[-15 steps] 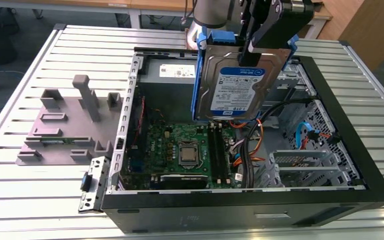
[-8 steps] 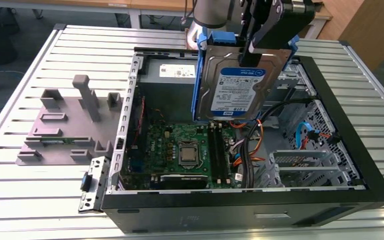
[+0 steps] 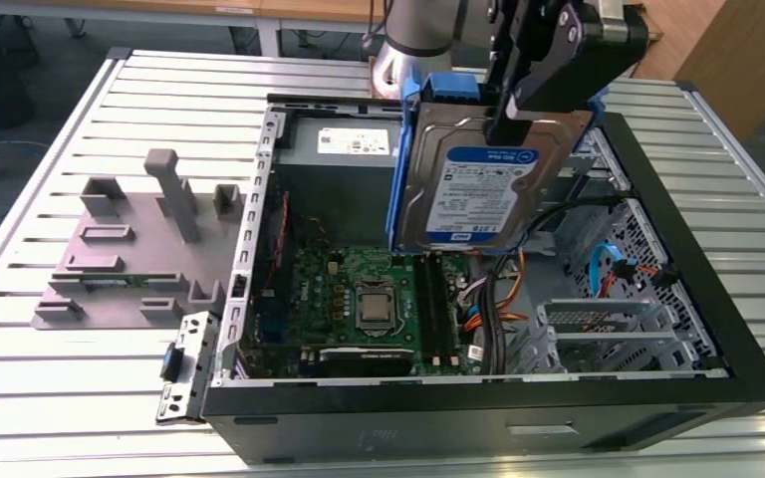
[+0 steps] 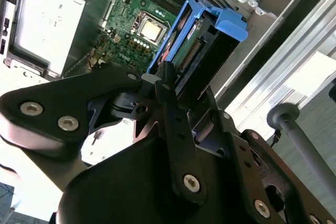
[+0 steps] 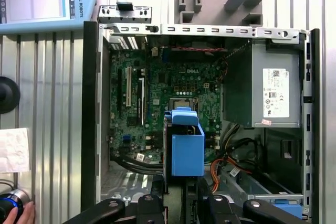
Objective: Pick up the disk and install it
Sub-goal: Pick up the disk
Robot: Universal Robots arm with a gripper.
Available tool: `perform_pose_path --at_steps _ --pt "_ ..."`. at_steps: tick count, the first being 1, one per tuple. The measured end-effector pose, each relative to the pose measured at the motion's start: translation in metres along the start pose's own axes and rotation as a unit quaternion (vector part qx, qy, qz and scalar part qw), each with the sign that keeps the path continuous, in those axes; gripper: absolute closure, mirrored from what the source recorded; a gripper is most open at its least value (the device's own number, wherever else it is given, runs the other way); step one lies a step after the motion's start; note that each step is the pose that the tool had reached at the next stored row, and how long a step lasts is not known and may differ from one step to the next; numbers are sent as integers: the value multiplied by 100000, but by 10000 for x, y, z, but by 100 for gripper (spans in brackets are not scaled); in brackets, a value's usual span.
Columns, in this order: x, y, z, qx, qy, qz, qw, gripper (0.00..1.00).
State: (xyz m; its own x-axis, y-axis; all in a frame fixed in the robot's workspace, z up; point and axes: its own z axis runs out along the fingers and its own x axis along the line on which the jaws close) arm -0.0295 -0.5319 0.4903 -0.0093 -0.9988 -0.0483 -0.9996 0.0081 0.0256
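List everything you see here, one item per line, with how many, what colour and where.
disk: one, silver-grey with blue rails, held upright above the open computer case
computer case: one, black, open, on the table
circuit board: one, green, on the case floor
power supply: one, grey with a white sticker, inside the case
cables: several, orange and blue, inside the case beside the board
holder: one, grey, on the table at the exterior view's left of the case
table: one, silver, slatted
hand: one, a person's, outside the case
gripper: one, black, shut on the disk's upper end
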Motion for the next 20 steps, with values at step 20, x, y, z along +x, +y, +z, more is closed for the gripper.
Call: perform_pose_path --at_steps 20 --pt "176 -58 -1 8 -3 211 100000 65"
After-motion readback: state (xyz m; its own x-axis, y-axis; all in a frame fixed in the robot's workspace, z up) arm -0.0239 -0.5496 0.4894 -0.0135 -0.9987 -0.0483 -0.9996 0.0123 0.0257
